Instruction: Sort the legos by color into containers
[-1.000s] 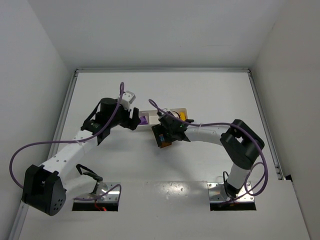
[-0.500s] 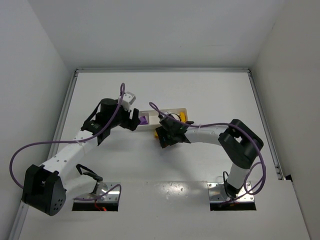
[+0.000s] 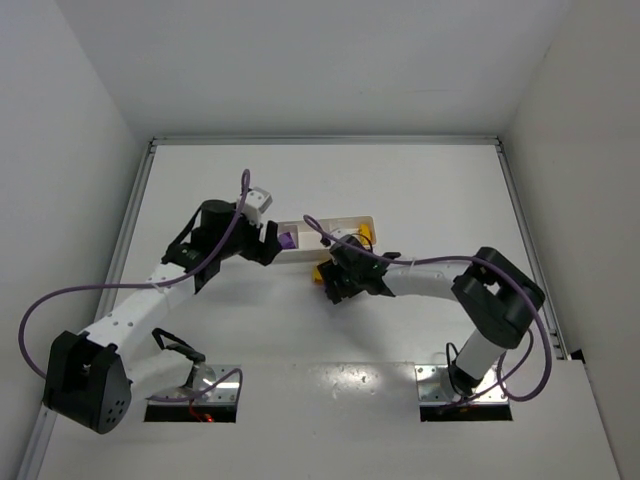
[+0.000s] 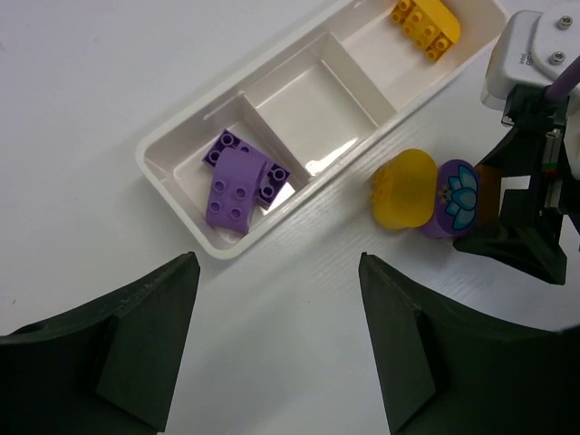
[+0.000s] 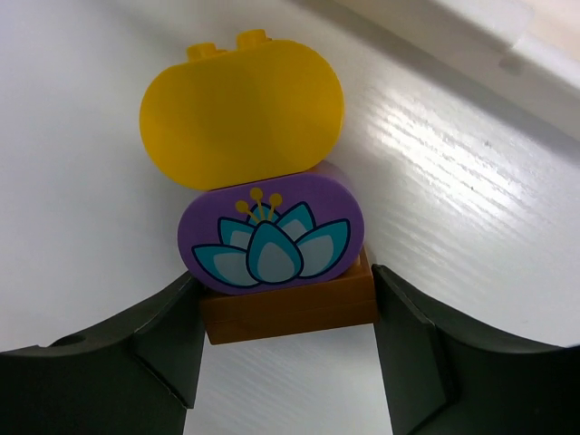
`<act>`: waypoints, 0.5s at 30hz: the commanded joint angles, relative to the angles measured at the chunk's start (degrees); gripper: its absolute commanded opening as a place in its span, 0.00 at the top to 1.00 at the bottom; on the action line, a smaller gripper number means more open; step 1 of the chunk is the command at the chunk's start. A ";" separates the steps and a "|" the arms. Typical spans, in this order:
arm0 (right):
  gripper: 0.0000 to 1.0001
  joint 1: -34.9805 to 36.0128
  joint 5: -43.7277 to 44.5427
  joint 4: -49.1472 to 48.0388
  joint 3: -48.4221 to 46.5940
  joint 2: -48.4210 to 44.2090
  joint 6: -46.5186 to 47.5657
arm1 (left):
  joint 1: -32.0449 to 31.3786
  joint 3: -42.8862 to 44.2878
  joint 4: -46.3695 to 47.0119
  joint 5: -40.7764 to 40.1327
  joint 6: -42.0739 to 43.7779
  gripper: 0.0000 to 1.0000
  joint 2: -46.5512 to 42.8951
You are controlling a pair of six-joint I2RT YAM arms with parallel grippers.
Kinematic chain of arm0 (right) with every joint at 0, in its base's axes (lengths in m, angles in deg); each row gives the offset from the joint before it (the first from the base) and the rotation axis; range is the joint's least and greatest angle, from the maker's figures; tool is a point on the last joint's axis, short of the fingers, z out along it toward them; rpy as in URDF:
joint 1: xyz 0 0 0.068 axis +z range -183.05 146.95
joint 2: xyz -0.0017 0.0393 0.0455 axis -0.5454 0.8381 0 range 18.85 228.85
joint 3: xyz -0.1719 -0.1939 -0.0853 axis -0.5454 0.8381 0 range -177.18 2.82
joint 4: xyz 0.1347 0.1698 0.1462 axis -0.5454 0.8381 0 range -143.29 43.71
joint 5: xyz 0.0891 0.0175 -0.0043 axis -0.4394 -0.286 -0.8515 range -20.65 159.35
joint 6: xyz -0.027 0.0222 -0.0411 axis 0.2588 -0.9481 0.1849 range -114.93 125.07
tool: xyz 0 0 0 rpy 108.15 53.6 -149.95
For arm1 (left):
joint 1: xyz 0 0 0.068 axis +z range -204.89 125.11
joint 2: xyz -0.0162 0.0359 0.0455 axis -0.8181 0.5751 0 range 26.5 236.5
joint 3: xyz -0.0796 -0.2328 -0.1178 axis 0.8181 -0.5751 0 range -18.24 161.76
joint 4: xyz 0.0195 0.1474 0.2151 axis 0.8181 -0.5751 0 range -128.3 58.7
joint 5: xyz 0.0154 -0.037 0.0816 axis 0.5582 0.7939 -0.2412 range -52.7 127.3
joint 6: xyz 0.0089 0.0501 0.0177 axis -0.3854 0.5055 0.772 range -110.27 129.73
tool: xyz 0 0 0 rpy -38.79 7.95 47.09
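Moved since a second ago: right arm, elbow swung outward and wrist dropped low beside the bricks, jaws drawn in from wide; left arm unchanged.

Item 1, right pincer point(image 5: 288, 285): narrowed onto the brown brick point(image 5: 290, 317), one finger against each end of it, no gap showing.

Item 2, left pincer point(image 4: 276, 263): wide, holding nothing, hanging over the tabletop point(image 4: 91, 72) just in front of the tray's purple end.

Item 3, loose legos: yellow brick point(image 5: 240, 113), purple brick point(image 5: 270, 240) with a lotus print, and the brown one. They lie pressed together in one row on the tabletop, just beside the tray but not touching it.

Item 4, tray point(image 4: 148, 156): three compartments. Purple bricks point(image 4: 237, 181) lie in one end, a yellow-orange brick point(image 4: 424, 23) in the other, and nothing shows in the middle.

Key relation: the row's long axis runs straight out from the right pincer, brown nearest, purple next, yellow farthest. The jaws cross that axis at the brown end. This arm is plainly the nearer one.

Judgement: a lift here would likely carry all three colours together, so they need parting before sorting. Brown probably belongs in the middle compartment.
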 commanded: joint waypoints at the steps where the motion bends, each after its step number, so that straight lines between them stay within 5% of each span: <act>1: 0.95 0.20 -2.23 -4.02 2.48 -6.18 5.95 | 0.93 -0.16 1.83 4.95 -0.10 0.23 -0.83; 9: 1.00 -0.33 -11.46 -4.39 6.10 -15.07 19.93 | 2.69 2.82 -3.01 33.30 1.57 0.22 5.15; 15: 1.00 -0.33 -13.58 -4.38 6.10 -15.69 23.72 | 3.22 5.81 -3.01 43.10 -1.76 0.20 12.71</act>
